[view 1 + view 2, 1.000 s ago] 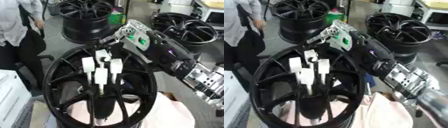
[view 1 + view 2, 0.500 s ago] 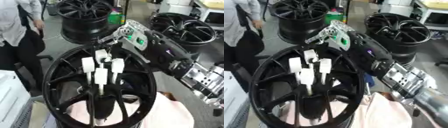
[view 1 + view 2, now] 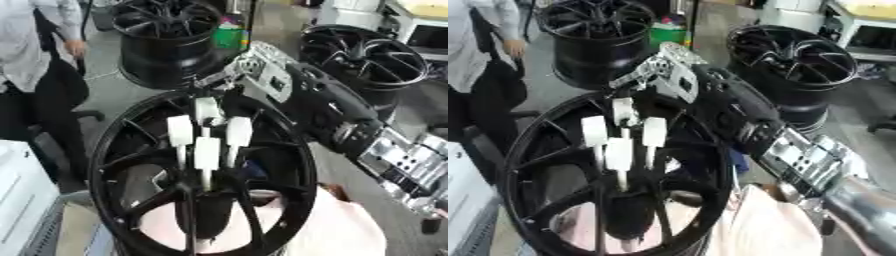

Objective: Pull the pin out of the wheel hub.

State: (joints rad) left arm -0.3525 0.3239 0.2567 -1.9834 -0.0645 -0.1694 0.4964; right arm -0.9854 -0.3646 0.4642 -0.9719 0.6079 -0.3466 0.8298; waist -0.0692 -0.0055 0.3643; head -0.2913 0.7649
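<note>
A large black wheel hub lies tilted before me, filling the middle of both views. Several white pins stand upright in its centre. One is at the rear, two flank it at left and right, and one is in front. My right hand comes in from the right on a black arm and hangs over the hub's far rim. Its fingers curl down round the top of the rear pin. My left hand shows in neither view.
Two more black wheels stand on the floor behind, at back left and back right, with a green box between them. A person stands at the far left. A pink cloth lies under the hub.
My right hand has shifted slightly down and left at the rear pin. The pins stand where they were.
</note>
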